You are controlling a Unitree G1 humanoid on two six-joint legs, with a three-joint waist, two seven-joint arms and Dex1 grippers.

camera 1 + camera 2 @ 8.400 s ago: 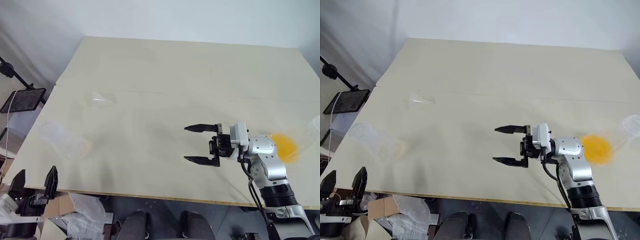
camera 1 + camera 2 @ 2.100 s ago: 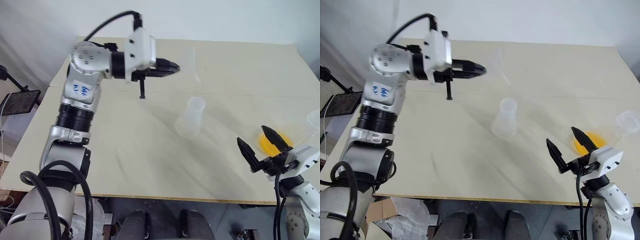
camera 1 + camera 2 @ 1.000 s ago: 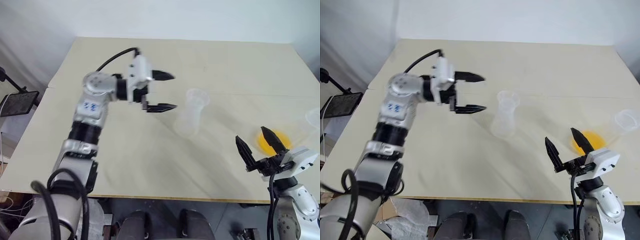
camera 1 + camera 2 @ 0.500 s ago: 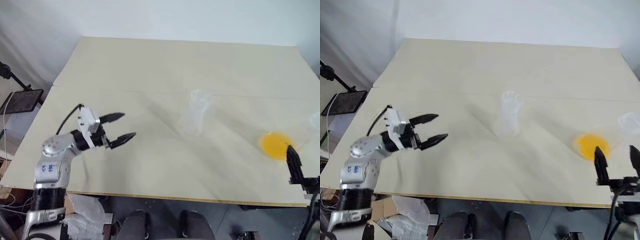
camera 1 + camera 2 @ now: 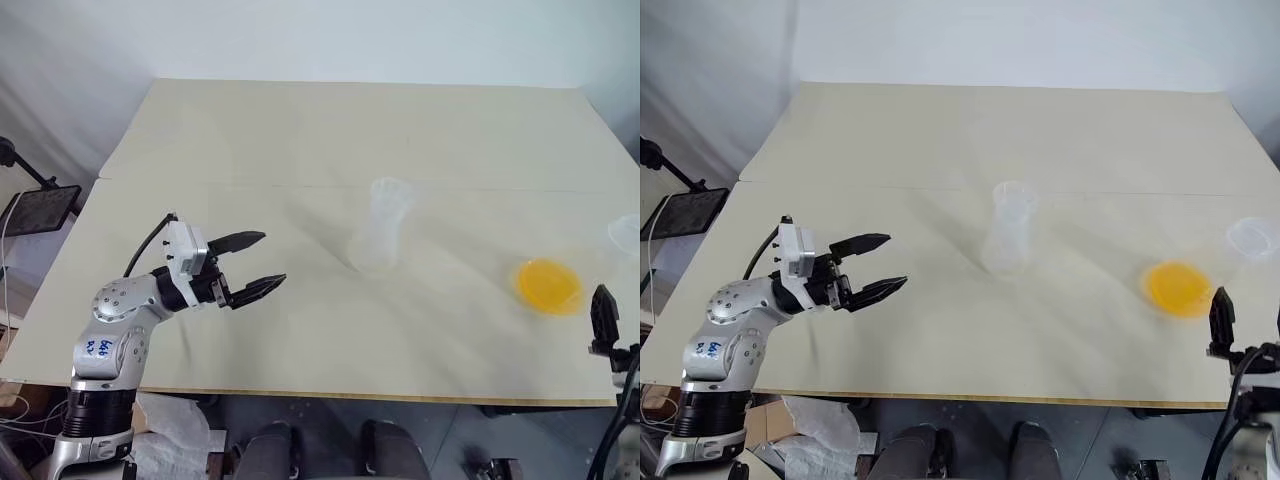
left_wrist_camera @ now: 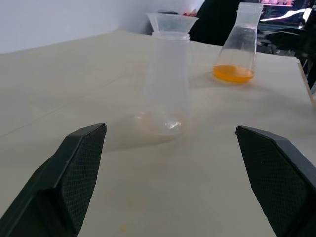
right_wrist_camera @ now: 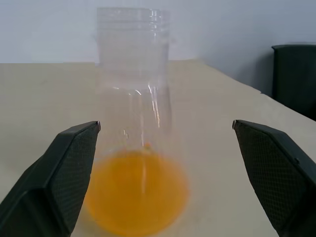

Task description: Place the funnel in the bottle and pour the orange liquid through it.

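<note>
The clear bottle [image 5: 383,232] stands upright mid-table, and the clear funnel [image 6: 172,21] sits in its neck. My left gripper [image 5: 272,259] hovers open and empty over the near left of the table, pointing at the bottle from well short of it. The orange liquid [image 7: 136,193] lies in the bottom of an upright clear flask [image 7: 133,79] near the table's right side [image 5: 1181,286]. My right gripper [image 5: 1246,318] is open at the near right edge, just in front of the flask, with its fingers [image 7: 69,168] apart on either side and not touching it.
The pale wooden table [image 5: 300,130] has open room behind and between the two vessels. A black stand with a dark tablet [image 5: 35,205] is off the table's left edge. The table's front edge [image 5: 350,395] runs just below both grippers.
My left gripper has drawn back and down from beside the bottle to the near left, still open. My right gripper has swung right, to in front of the flask. The funnel stays in the bottle.
</note>
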